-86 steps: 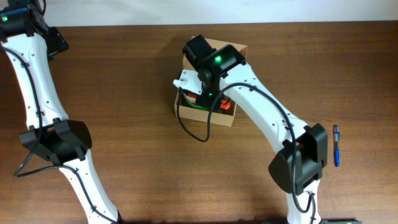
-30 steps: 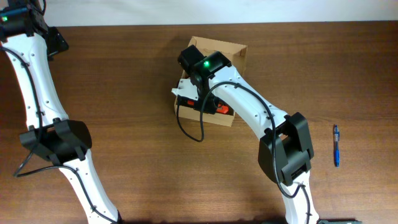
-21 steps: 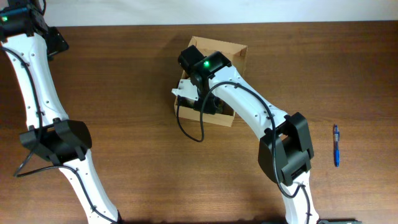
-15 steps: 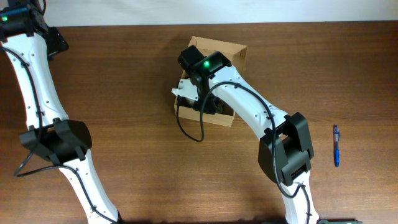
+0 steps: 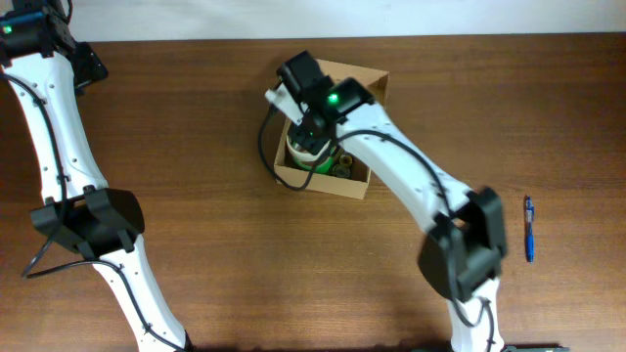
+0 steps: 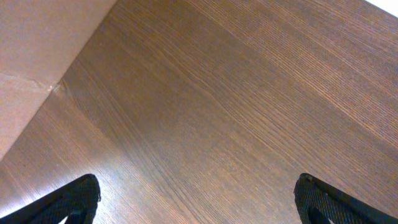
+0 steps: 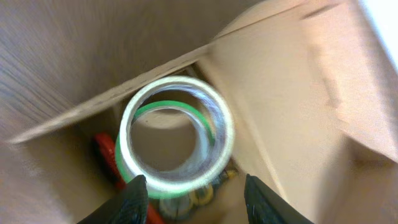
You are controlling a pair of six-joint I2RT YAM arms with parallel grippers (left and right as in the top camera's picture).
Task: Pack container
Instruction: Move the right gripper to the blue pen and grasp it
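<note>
At far middle of table (image 5: 196, 147): box (image 5: 354, 188), top open. Inside, clear roll (image 7: 124, 155) lying over green roll (image 7: 163, 108). Red item (image 7: 104, 154) against wall beside them. Yellowish bits lower down, too blurred to name. Directly above box, right gripper (image 7: 198, 200): fingers half open, nothing held, rolls seen between the tips. Toward far left corner, left gripper (image 6: 199, 198) over bare wood, jaws wide apart, empty. Pen (image 5: 529, 229) near right edge, well apart from box.
</note>
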